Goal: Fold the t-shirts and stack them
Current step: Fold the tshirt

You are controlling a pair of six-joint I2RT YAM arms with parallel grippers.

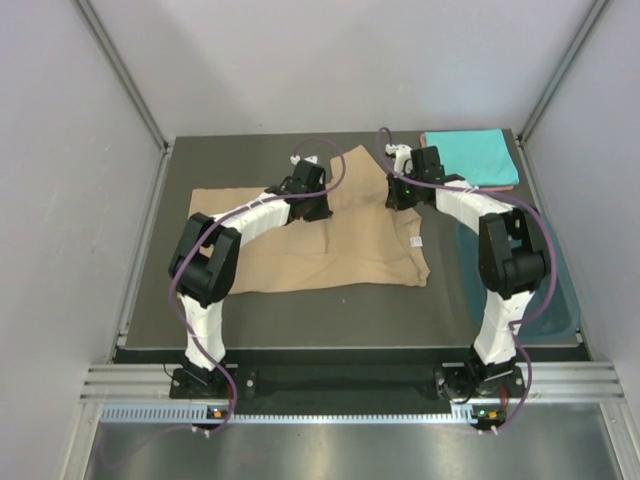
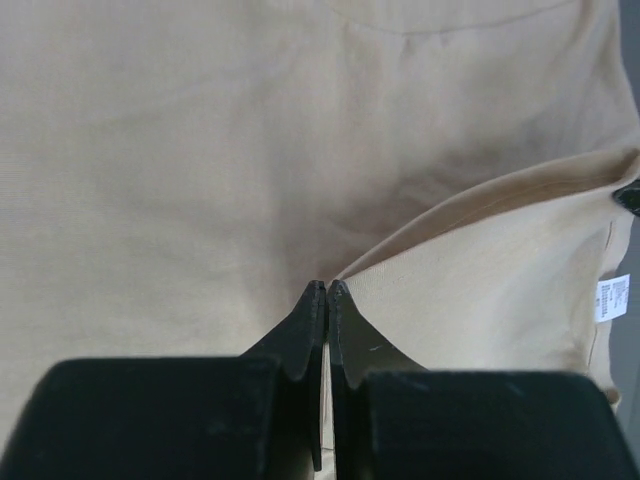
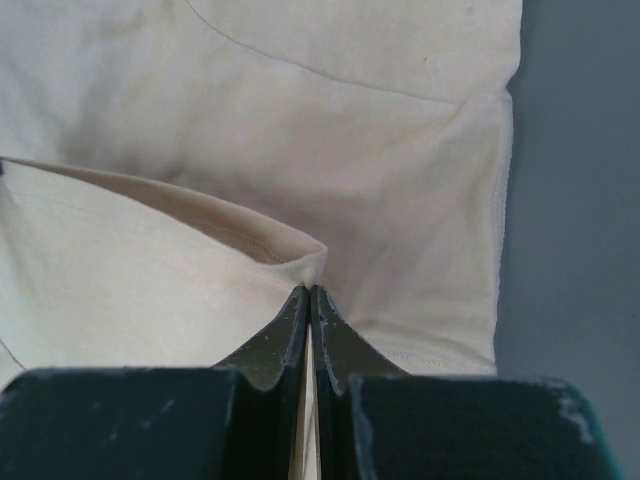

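Observation:
The tan t-shirt (image 1: 340, 250) lies spread over the dark table, with its upper part bunched between the two arms. My left gripper (image 1: 317, 208) is shut on a raised fold of this shirt (image 2: 200, 150), its fingertips (image 2: 316, 300) pinching the cloth edge. Over the shirt's right upper part, my right gripper (image 1: 400, 198) is also shut, nipping a lifted fold of the tan cloth (image 3: 350, 100) at its tips (image 3: 300, 305). A folded turquoise t-shirt (image 1: 470, 155) rests at the back right, and a salmon-pink edge (image 1: 497, 187) shows under it.
A dark teal plastic tub (image 1: 550, 290) stands along the table's right side, behind the right arm. A white label (image 2: 612, 298) hangs at the shirt's neck end. Grey walls close in on both sides. Bare table (image 3: 580, 200) shows right of the shirt.

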